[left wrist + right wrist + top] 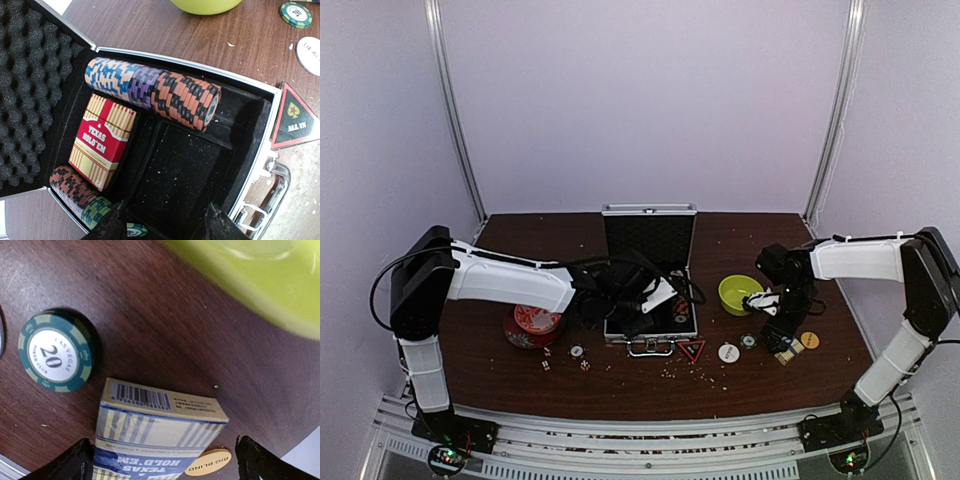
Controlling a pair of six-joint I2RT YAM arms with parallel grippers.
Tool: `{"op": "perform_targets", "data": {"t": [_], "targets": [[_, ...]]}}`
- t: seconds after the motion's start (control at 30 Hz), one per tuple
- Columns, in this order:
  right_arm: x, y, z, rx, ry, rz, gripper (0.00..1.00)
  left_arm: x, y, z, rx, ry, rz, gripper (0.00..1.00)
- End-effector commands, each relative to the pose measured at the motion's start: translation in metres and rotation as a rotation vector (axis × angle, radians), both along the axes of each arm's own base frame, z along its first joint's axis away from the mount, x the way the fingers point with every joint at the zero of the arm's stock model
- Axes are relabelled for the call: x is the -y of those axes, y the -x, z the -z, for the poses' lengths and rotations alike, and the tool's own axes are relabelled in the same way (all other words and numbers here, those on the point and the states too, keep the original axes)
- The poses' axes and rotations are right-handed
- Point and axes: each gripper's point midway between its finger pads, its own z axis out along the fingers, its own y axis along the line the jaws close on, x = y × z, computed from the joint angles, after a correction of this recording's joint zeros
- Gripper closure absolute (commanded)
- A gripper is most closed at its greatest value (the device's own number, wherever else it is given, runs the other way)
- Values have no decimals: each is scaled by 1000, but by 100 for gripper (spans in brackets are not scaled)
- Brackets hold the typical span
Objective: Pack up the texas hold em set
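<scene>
The silver case stands open at mid-table. In the left wrist view its black lining holds a row of striped chips, a red card deck and more chips; the middle compartment is bare. My left gripper hovers open and empty over it, with a green chip by its left finger. My right gripper is open, its fingers on either side of a blue-and-tan deck lying on the table. A green "20" chip and a Big Blind button lie beside it.
A lime-green bowl sits just behind the right gripper. A red tin is left of the case. A triangular All In button, a white dealer button and small dice lie along the front, among crumbs.
</scene>
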Motion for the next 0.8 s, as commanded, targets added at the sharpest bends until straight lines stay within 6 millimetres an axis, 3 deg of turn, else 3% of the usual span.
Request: {"op": "perform_targets", "data": {"t": [0.0, 0.43, 0.77], "targets": [[18, 2, -12, 31, 62, 17, 0, 5, -3, -20, 35, 41, -3, 46], [5, 13, 4, -87, -34, 54, 5, 5, -1, -15, 25, 31, 0, 46], [5, 16, 7, -118, -49, 80, 18, 2, -1, -9, 19, 21, -7, 46]]}}
